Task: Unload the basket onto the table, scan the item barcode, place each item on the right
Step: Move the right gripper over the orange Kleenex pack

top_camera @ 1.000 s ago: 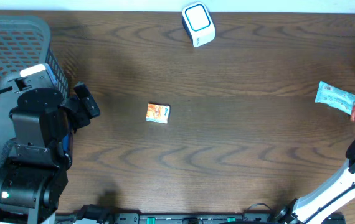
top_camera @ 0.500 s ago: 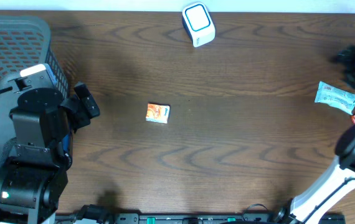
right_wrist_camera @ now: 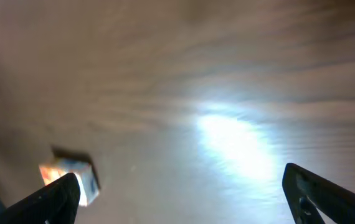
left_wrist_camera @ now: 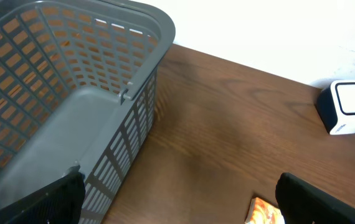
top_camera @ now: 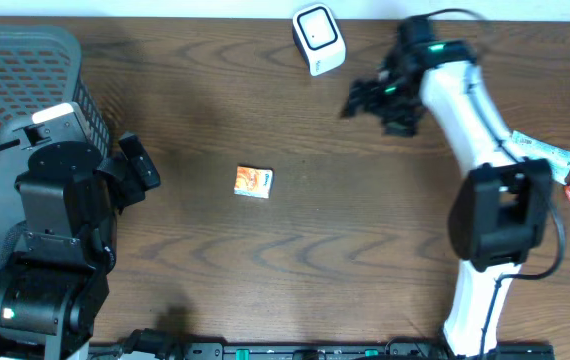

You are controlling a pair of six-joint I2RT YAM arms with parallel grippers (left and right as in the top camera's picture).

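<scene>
Lying flat near the middle of the dark wood counter [top_camera: 295, 260], a small orange box [top_camera: 253, 181] waits well apart from both arms, seemingly placed where either could reach it. No barcode can be made out on its upper face. A white scanner [top_camera: 317, 38] stands at the far edge with its window turned toward the open counter, presumably so an item can be held up to it. The right end effector [top_camera: 363, 100] hangs just right of the scanner, its fingertips [right_wrist_camera: 53, 199] spread wide and empty; its blurred wrist view catches the box at lower left, suggesting the arm is lining up on it. The left end effector [top_camera: 137, 165] sits beside a grey basket [top_camera: 5, 60], also wide open and holding nothing. The basket is probably there to take scanned goods. Two packets [top_camera: 555, 153] lie at the right edge, likely awaiting their turn.
</scene>
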